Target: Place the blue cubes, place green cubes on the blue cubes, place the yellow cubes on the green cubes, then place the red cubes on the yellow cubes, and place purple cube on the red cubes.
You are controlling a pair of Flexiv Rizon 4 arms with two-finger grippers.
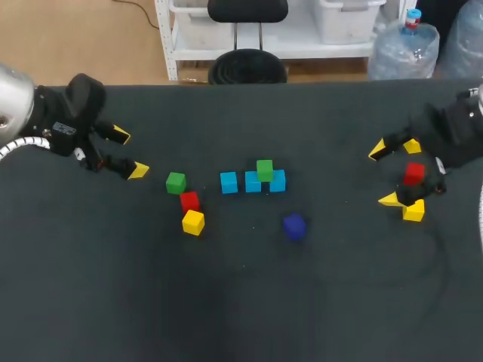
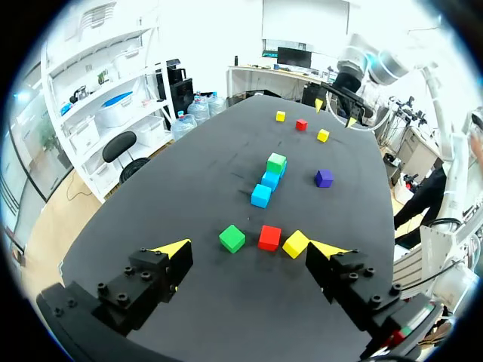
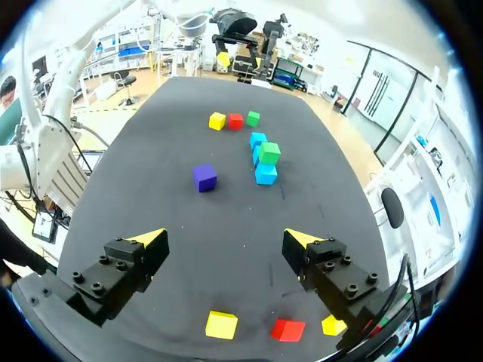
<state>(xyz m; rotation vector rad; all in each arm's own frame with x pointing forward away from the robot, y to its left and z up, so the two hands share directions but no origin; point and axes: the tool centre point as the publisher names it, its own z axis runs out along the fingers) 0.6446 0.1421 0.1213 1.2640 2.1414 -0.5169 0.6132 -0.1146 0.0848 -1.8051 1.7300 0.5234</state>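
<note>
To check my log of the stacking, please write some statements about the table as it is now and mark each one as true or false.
1. One green cube sits on the row of blue cubes. True.
2. The purple cube rests on a red cube. False: it lies alone on the table.
3. The left tool holds a yellow cube. False: it is open and empty.
4. Near the left tool, a red cube lies between a second green cube and a yellow cube. True.
5. The right tool is open. True.
</note>
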